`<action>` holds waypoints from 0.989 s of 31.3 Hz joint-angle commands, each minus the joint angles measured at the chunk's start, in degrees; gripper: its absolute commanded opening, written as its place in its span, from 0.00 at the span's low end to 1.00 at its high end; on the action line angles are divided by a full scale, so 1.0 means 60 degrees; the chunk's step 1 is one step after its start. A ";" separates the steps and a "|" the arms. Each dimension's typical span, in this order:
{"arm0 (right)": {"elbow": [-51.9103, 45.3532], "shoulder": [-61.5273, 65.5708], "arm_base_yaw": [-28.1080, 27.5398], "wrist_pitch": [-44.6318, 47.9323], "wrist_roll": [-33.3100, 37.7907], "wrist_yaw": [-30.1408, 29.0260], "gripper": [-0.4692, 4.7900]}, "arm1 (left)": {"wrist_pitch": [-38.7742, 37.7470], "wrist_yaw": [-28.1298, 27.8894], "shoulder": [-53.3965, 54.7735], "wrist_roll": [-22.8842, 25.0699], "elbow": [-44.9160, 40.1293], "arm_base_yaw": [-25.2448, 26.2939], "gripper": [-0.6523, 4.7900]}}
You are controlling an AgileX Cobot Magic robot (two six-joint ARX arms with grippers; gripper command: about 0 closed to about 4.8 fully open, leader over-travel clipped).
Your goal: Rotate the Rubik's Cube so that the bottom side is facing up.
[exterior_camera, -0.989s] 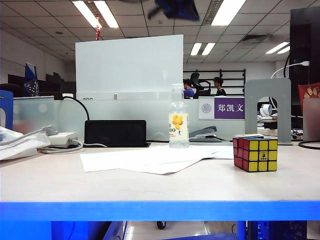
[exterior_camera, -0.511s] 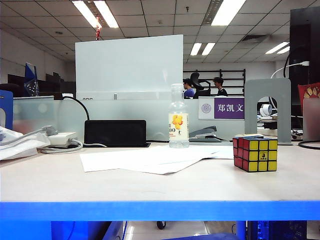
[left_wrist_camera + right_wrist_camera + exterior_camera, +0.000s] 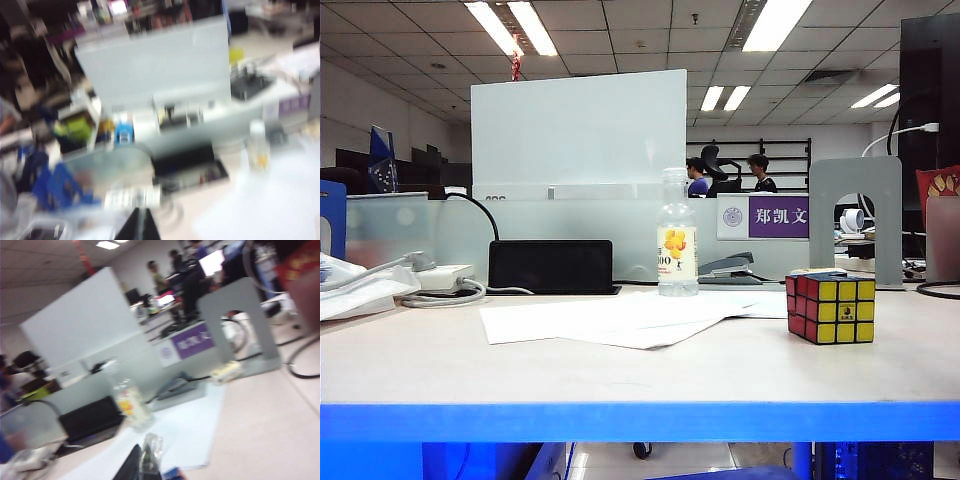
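- The black-framed, yellow-and-red Rubik's Cube (image 3: 830, 307) stayed put near the worktop's (image 3: 620, 370) right edge, not yet flipped.
- The arm overhead had gone.
- The left gripper (image 3: 136, 227), nearly shut, hung above the worktop.
- The right gripper (image 3: 141, 464) sat low; it was shut.

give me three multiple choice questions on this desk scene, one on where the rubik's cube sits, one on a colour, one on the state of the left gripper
1. Where does the Rubik's Cube sit on the table in the exterior view?
A. right side
B. left side
C. on the black box

2. Which colour is the cube's face toward the camera?
A. green
B. yellow
C. white

3. How is the left gripper?
A. shut on the cube
B. wide open
C. nearly shut, away from the cube

Answers: 1 A, it stands right of the clear bottle. 2 B, nine yellow stickers face front. 3 C, its dark tips nearly meet above the desk in the left wrist view, away from the cube.
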 commanded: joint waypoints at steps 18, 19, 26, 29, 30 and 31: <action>-0.0991 -0.0018 0.0018 0.0455 -0.2721 -0.0514 0.09 | 0.2040 -0.0408 -1.0404 -0.1679 -1.1686 -0.0040 0.11; -0.0991 -0.0018 0.0018 0.0386 -0.2721 -0.0510 0.09 | 0.3009 -0.0270 -1.1147 -0.1661 -1.2874 -0.0040 0.11; -0.0991 -0.0018 0.0015 0.0040 -0.2725 -0.0492 0.09 | 0.8553 -0.0281 -1.4298 0.0237 -1.9332 -0.0080 0.11; -0.0991 -0.0018 0.0022 -0.0011 -0.2725 -0.0528 0.09 | 0.9646 -0.0685 -1.3974 0.0401 -2.0651 -0.0084 0.11; -0.0987 -0.0015 0.0022 0.0000 -0.2725 -0.0532 0.09 | 1.0047 -0.0769 -1.3894 0.0401 -2.1001 -0.0076 0.11; -0.0991 0.0087 0.0018 -0.0036 -0.2725 -0.0488 0.09 | 1.0652 -0.0754 -1.3733 0.0408 -2.1445 -0.0080 0.11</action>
